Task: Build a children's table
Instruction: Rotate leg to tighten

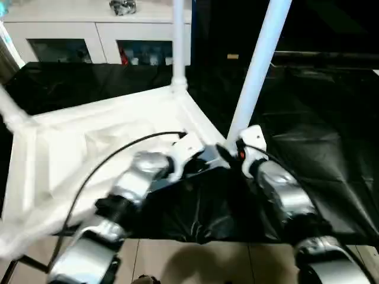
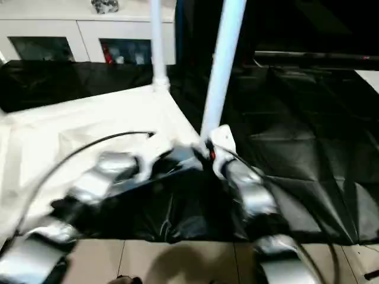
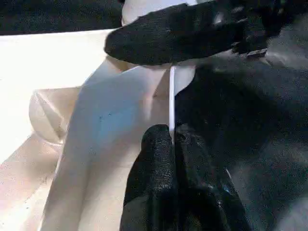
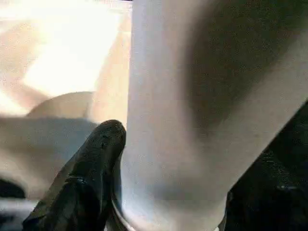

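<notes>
Silver forearms fill the foreground, both reaching to the near corner of the upturned white tabletop (image 1: 112, 127), which lies on the black-covered surface (image 1: 320, 136). Four legs show: one upright at the far corner (image 1: 177, 41), two at the left edge (image 1: 10, 109), and a tilted leg (image 1: 257, 68) rising from the near corner. The right gripper (image 4: 168, 183) has its jaws apart around this leg's base, closest to it. The left gripper (image 3: 173, 139), jaws together, pinches the tabletop's thin edge just beside. Seating likely needs a push down the leg's long axis.
</notes>
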Controlling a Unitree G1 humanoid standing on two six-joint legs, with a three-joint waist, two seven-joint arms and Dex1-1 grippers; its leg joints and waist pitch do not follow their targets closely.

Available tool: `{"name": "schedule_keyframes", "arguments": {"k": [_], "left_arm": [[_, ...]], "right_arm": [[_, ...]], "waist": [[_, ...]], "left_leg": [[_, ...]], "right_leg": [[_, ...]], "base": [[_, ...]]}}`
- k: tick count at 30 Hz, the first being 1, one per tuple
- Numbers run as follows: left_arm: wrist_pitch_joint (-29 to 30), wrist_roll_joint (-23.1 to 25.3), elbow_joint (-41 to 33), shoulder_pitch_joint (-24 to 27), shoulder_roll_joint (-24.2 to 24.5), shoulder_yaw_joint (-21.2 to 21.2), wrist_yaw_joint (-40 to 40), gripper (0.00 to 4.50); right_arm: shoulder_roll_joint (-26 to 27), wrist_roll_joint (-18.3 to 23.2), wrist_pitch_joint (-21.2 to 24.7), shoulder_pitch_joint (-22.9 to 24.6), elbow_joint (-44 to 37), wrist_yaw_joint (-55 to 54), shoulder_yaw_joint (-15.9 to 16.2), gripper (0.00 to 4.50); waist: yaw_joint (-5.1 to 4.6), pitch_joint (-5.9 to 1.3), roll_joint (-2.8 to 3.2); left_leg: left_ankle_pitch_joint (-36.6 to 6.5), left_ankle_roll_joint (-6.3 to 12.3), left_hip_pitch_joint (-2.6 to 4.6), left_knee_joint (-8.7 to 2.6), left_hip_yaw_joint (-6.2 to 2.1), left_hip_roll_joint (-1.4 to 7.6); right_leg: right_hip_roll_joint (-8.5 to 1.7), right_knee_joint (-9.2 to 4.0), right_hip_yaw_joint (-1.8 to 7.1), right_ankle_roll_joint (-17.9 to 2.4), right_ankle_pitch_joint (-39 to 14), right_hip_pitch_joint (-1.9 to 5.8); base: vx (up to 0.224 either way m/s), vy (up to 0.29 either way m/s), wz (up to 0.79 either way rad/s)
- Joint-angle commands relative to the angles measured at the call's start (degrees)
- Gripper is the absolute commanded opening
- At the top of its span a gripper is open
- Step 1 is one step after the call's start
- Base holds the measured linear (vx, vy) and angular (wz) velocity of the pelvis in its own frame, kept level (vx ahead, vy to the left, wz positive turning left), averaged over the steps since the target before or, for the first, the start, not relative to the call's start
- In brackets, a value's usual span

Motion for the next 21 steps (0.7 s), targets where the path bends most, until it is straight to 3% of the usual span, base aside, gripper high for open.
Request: {"name": "schedule_keyframes", "arguments": {"k": [1, 4, 5, 6, 7, 8, 10, 13, 18, 21], "left_arm": [[-1.33, -0.55, 0.18, -2.66, -2.74, 2.18, 5.04, 0.0], [-1.85, -0.5, 0.43, -2.77, -3.23, 2.11, 4.97, 0.0], [-2.02, -0.56, 0.28, -2.69, -3.26, 2.06, 4.66, 0.0], [-2.32, -0.56, 0.26, -2.65, -3.26, 2.01, 4.4, 0.0], [-2.9, -0.71, 0.16, -2.49, -3.03, 1.84, 3.91, 0.0], [-3.24, -0.82, -0.14, -2.23, -2.71, 1.72, 3.3, 0.0], [-3.82, -1.05, -0.95, -1.54, -1.83, 1.46, 1.99, 0.0], [-5.45, -1.71, -2.34, -0.23, -0.34, 1.11, -1.09, 0.0], [-6.69, -3.01, -4.8, 1.54, 1.69, 1.0, -5.71, 0.0], [-6.98, -4.27, -7.1, 2.84, 3.76, 0.56, -10.47, 0.0]], "right_arm": [[3.24, 1.3, 1.8, -1.44, 5.86, -6.91, -1.94, 2.74], [4.24, 1.42, 0.95, -2.4, 7.26, -7.56, -2.43, 2.74], [4.33, 1.26, 0.59, -2.54, 7.43, -7.45, -2.38, 2.74], [4.49, 1.0, -0.1, -2.87, 7.9, -7.61, -2.5, 2.74], [4.65, 1.75, -0.77, -3.17, 8.11, -6.56, -3.02, 3.3], [4.57, 2.49, -0.92, -3.09, 7.69, -5.31, -3.37, 3.3], [4.01, 3.68, -1.18, -2.85, 6.67, -2.75, -3.84, 3.44], [1.95, 2.02, -2.72, -2.78, 6.13, -1.01, -2.5, 3.78], [-1.23, 1.63, -3.8, -1.89, 3.72, 5.09, -1.47, 3.78], [-4.84, 0.51, -4.7, -0.58, 1.02, 12.46, 1.34, 3.78]], "waist": [[-0.49, -4.11, -0.12], [-0.68, -4.18, -0.09], [-0.71, -4.21, -0.65], [-0.56, -4.23, -0.51], [-0.61, -4.23, -0.42], [-0.6, -4.2, -0.71], [-0.6, -4.2, -0.67], [-0.51, -4.25, -0.65], [-0.46, -4.2, -0.6], [-0.22, -4.2, -0.61]], "left_leg": [[-25.07, -1.52, 2.05, -3.69, -0.48, -0.14], [-25.19, -0.99, 1.95, -3.67, -0.51, -0.1], [-24.84, -0.7, 1.84, -3.63, -0.4, -0.09], [-24.07, -0.36, 1.78, -3.66, -0.42, -0.04], [-23.58, -0.18, 1.68, -3.64, -0.38, -0.05], [-23.61, 0.16, 1.7, -3.62, -0.32, -0.04], [-23.38, 0.73, 1.63, -3.65, -0.37, 0.03], [-21.75, 0.82, 1.46, -3.63, -0.26, 0.07], [-21.52, 1.28, 1.65, -3.51, -0.03, 0.16], [-21.06, 1.5, 1.53, -3.59, -0.1, 0.3]], "right_leg": [[-0.82, -4.7, -0.21, -8.18, -24.07, 1.41], [-0.81, -4.63, -0.26, -8.25, -22.66, 1.53], [-0.79, -4.67, -0.28, -8.22, -22.39, 1.59], [-0.88, -4.49, -0.22, -8.42, -21.62, 1.68], [-0.9, -4.4, -0.2, -8.62, -21.09, 1.72], [-0.87, -4.43, -0.21, -8.63, -21.29, 1.74], [-0.98, -4.39, -0.2, -8.6, -21.29, 1.89], [-1.0, -4.22, -0.14, -9.33, -19.84, 1.98], [-1.03, -4.31, -0.04, -9.99, -19.9, 1.9], [-1.01, -4.11, -0.05, -10.1, -19.31, 2.1]], "base": [[0.0, 0.0, 0.0], [0.0, 0.0, 0.0], [0.0, 0.0, 0.0], [0.0, 0.0, 0.0], [0.0, 0.0, 0.0], [0.0, 0.0, 0.0], [0.0, 0.0, 0.0], [0.0, 0.0, 0.0], [0.0, 0.0, 0.0], [0.0, 0.0, 0.0]]}}
